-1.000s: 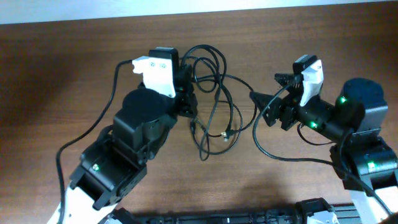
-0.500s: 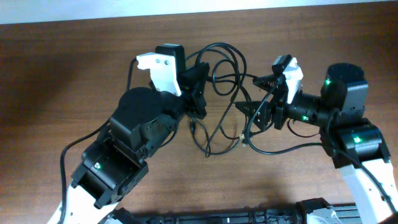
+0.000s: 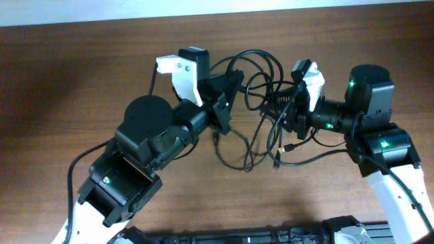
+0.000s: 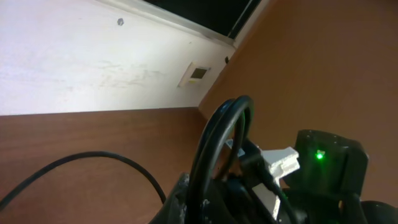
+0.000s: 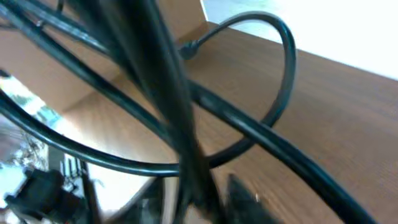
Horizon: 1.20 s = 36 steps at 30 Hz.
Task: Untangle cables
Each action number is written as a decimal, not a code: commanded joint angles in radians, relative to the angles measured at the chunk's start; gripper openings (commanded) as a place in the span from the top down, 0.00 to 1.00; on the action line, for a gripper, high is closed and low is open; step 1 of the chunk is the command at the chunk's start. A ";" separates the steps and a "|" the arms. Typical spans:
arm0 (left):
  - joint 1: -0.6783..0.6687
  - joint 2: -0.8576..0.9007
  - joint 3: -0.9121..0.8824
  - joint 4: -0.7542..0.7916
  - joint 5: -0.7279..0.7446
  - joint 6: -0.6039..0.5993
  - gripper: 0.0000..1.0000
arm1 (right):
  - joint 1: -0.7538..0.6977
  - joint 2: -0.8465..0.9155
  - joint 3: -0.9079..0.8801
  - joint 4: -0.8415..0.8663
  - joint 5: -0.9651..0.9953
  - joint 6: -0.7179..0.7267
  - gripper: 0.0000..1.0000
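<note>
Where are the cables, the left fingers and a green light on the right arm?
cables (image 3: 256, 53): overhead view, top of the loop.
left fingers (image 3: 228, 84): overhead view, upper finger.
green light (image 3: 351, 84): overhead view, the lit dot itself.

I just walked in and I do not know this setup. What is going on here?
Two robot arms work on a tangle of thin black cables above a wooden table. The left gripper seems to hold a loop raised in its fingers. The right gripper sits among the strands opposite; whether it grips one is unclear. The tangle is not yet undone.
</note>
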 commanded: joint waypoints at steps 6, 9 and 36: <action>0.003 0.034 0.023 0.010 0.025 -0.017 0.86 | -0.001 0.003 0.003 -0.010 -0.117 0.028 0.96; 0.003 0.045 0.023 0.007 0.025 -0.017 0.89 | -0.001 -0.005 0.003 -0.037 -0.116 0.040 0.96; 0.003 0.045 0.023 -0.365 -0.384 0.002 0.06 | -0.002 -0.012 0.004 -0.049 0.196 0.174 0.96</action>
